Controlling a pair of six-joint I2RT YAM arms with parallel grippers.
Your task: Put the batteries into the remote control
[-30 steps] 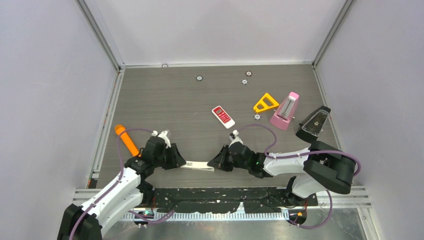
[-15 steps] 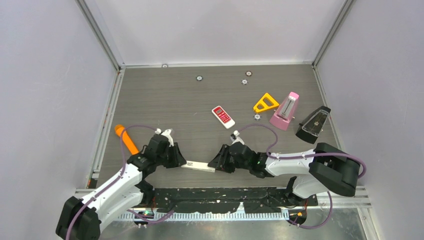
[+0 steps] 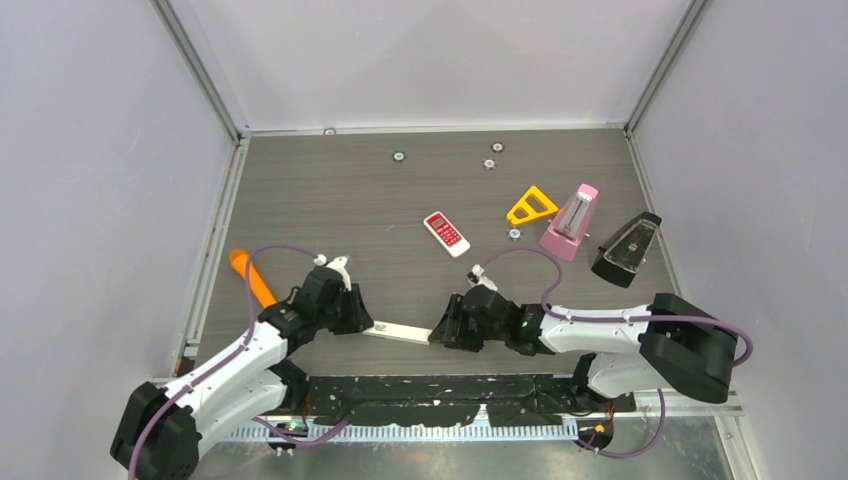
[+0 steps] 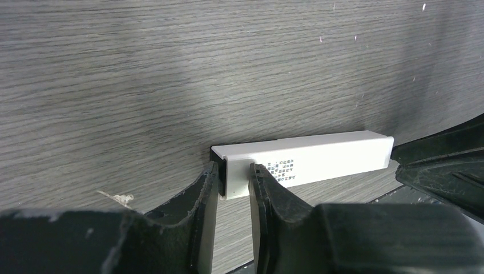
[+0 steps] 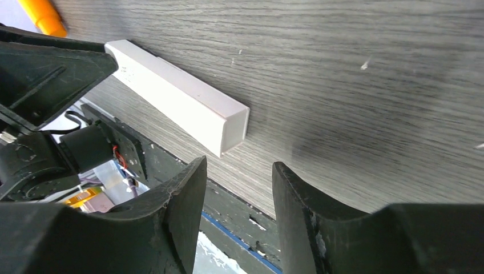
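Top view, left to right. Orange cone-ended stick (image 3: 252,280) lies on the counter (image 3: 330,200) by its left edge, just behind the left arm.

Left pincer (image 3: 365,320): closed down on the left end of the white remote (image 3: 402,332). The remote lies flat near the counter's front edge, between the two arms.

Right pincer (image 3: 440,332): at the remote's right end, jaws parted, holding nothing.

Further back and right, well apart from the arms: small red keypad unit (image 3: 446,233), yellow triangle (image 3: 531,206), pink metronome (image 3: 570,222), black metronome (image 3: 627,250).

Left wrist view adds that both fingers (image 4: 259,191) press the sides of the remote's end, and there is small print on its upper face. Cannot tell from any view whether the battery bay is open or loaded.

Right wrist view adds that the remote's square end stops short of the gap between the fingertips (image 5: 194,177); no contact there. The orange stick's tip shows in the upper left corner.
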